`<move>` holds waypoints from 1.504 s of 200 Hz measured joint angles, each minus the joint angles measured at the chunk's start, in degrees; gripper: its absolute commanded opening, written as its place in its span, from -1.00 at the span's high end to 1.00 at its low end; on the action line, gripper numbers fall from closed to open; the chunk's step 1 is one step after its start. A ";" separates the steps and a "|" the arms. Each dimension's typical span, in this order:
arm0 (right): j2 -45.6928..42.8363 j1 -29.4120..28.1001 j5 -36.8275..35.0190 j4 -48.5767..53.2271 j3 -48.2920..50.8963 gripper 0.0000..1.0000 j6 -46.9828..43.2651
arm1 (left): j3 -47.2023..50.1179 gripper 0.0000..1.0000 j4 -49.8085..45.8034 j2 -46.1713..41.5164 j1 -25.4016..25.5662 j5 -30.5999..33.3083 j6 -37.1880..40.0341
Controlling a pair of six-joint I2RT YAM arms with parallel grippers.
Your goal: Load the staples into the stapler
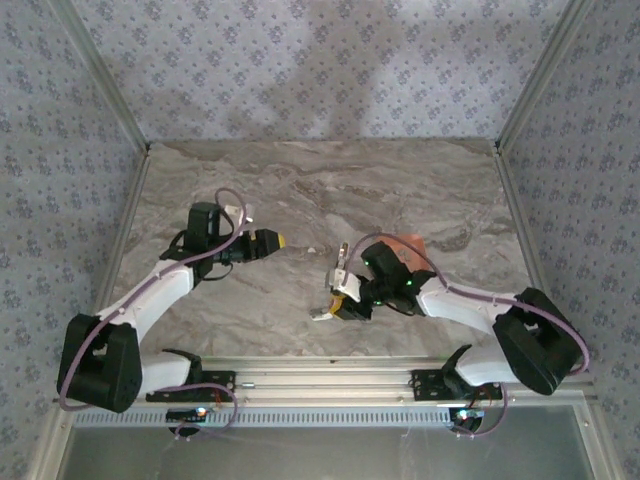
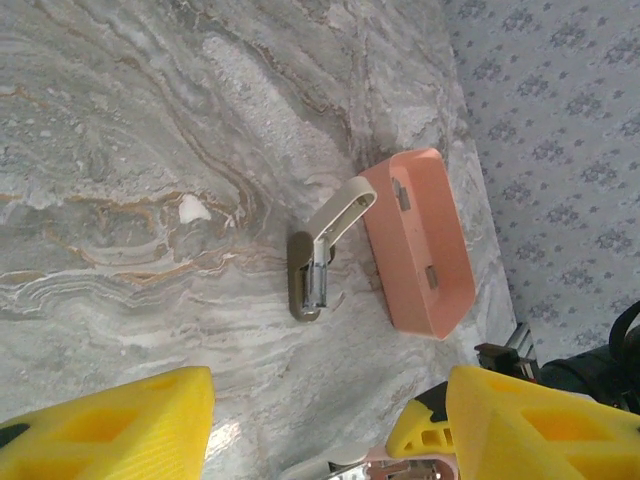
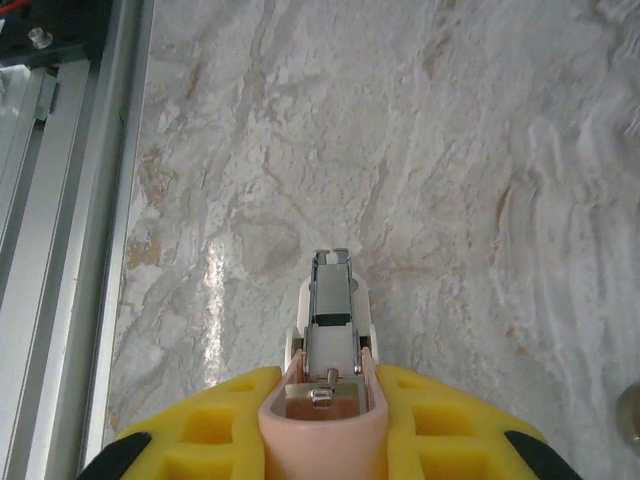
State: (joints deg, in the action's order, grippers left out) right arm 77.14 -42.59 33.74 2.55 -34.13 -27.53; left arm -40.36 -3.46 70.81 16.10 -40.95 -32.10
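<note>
My right gripper (image 1: 343, 298) (image 3: 325, 385) is shut on the pale pink stapler (image 3: 322, 435), held just above the table near the front rail, nose (image 1: 322, 314) pointing away from the wrist. Its top is open and the metal channel is bare to view. A grey block that looks like staples (image 3: 331, 292) sits in that channel. The stapler's pink rear (image 2: 400, 465) also shows in the left wrist view. Two small grey staple strips (image 2: 402, 193) lie on the salmon tray (image 2: 425, 290). My left gripper (image 1: 270, 242) (image 2: 330, 400) hovers open to the left, with nothing between its fingers.
A small white-and-chrome hinged piece (image 2: 318, 262) (image 1: 340, 262) lies on the marble beside the tray (image 1: 408, 243). The aluminium rail (image 3: 60, 200) runs along the front edge, close to the stapler. Patterned walls close off the sides and back.
</note>
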 measured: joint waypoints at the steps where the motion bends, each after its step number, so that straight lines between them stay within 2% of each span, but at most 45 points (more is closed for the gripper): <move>1: 0.09 0.00 -0.04 0.13 -0.07 1.00 0.00 | 0.00 -0.26 -0.04 0.00 0.00 0.02 0.02; 48: 5.03 -1.51 -3.76 8.76 -7.63 1.00 3.39 | 0.00 -0.26 -2.47 -0.02 -0.96 0.11 1.70; 135: 15.32 -5.33 -15.15 27.45 -22.53 1.00 9.38 | -0.24 -0.25 -6.67 -1.81 -3.78 -0.13 4.70; 204: 26.21 -9.46 -23.12 43.54 -37.07 1.00 12.66 | -0.39 -0.25 -8.81 -3.15 -5.14 -0.39 6.19; 301: 39.32 -11.74 -26.88 59.32 -55.08 1.00 18.14 | -0.44 -0.26 -10.12 -4.83 -6.38 -1.38 7.23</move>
State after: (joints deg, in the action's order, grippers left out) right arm 116.46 -54.33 6.85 61.87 -89.21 -9.39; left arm -40.80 -13.58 65.98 9.72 -42.33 -24.86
